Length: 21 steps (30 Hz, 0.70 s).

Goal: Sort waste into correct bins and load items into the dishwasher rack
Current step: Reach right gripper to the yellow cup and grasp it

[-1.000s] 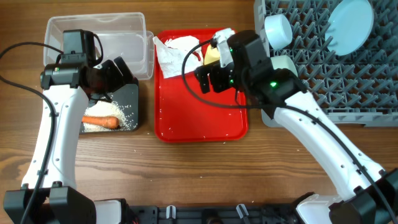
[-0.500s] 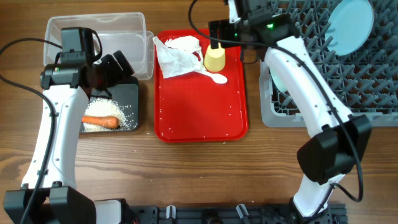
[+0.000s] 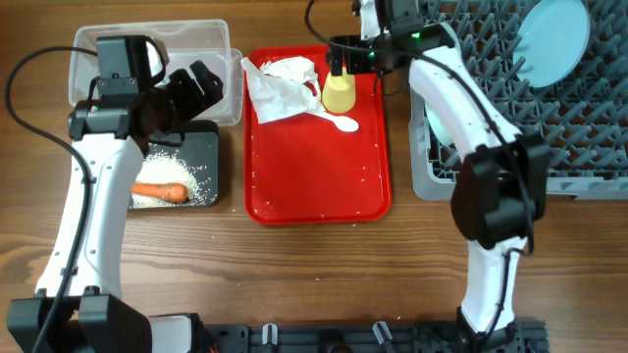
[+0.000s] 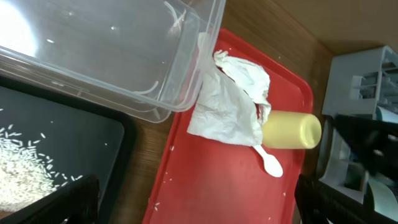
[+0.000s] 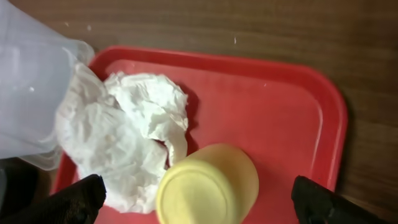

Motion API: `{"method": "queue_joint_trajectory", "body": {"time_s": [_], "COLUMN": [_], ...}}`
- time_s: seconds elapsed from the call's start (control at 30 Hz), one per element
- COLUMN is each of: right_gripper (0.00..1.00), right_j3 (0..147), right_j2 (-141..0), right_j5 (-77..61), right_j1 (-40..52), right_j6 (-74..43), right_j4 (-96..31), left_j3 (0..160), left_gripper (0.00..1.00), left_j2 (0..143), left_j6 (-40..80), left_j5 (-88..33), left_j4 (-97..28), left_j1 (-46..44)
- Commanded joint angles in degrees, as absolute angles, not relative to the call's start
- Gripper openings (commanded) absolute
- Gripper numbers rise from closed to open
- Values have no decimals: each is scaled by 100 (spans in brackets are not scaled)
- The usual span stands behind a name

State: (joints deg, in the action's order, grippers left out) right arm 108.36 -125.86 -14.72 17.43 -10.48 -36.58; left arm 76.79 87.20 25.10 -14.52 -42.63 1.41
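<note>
A yellow cup (image 3: 340, 93) stands upside down on the flat red tray (image 3: 319, 186), beside crumpled white napkins (image 3: 280, 83) and a white plastic spoon (image 3: 340, 122). My right gripper (image 3: 355, 56) is open just above the cup; in the right wrist view its fingers (image 5: 199, 202) straddle the cup (image 5: 208, 186) next to the napkins (image 5: 124, 137). My left gripper (image 3: 208, 86) is open and empty at the clear tub's (image 3: 157, 54) right end; in its wrist view (image 4: 199, 205) it faces the napkins (image 4: 230, 102) and cup (image 4: 291, 129). The black tub (image 3: 201, 152) holds a carrot piece (image 3: 159, 192) and rice (image 3: 182, 176).
The grey dishwasher rack (image 3: 549, 127) stands at the right with a pale blue plate (image 3: 554, 39) upright in it and a pale bowl (image 3: 444, 129) at its left side. Rice grains are scattered on the red tray. Bare wooden table lies in front.
My right arm swung from the tray's middle back to the far edge and now hovers over the yellow cup. My left gripper shifted a little up and right toward the tray.
</note>
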Motion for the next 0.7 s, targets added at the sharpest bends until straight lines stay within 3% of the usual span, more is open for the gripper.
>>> {"method": "queue_joint_trajectory", "body": {"time_s": [0.0, 0.2, 0.3, 0.43, 0.57, 0.67], "right_gripper": [96, 93, 77, 83, 87, 87], "right_j3": [10875, 10864, 10864, 10864, 10541, 9786], "right_j2": [-12954, -13181, -12717, -11443, -11299, -11406], "right_j5": [-2043, -2904, -3935, -4040, -2152, -1914], "right_j1": [1728, 1730, 1688, 1741, 1796, 1992], "right_j6": [-967, -161, 1061, 2554, 768, -19], "right_j4": [-3275, -3852, -5437, -7087, -6278, -5498], "left_j3": [7754, 7754, 7754, 7754, 7754, 7752], "left_gripper": [100, 100, 100, 100, 100, 100], "left_j2": [8707, 8707, 8707, 8707, 8713, 8820], "left_j6": [2440, 2440, 2440, 2440, 2440, 2436], "left_j5": [-1540, -1538, -1538, -1538, -1538, -1538], "left_j4": [-4263, -4287, -4307, -4300, -4305, -4311], "left_j1": [-12, -128, -128, -128, -128, -178]}}
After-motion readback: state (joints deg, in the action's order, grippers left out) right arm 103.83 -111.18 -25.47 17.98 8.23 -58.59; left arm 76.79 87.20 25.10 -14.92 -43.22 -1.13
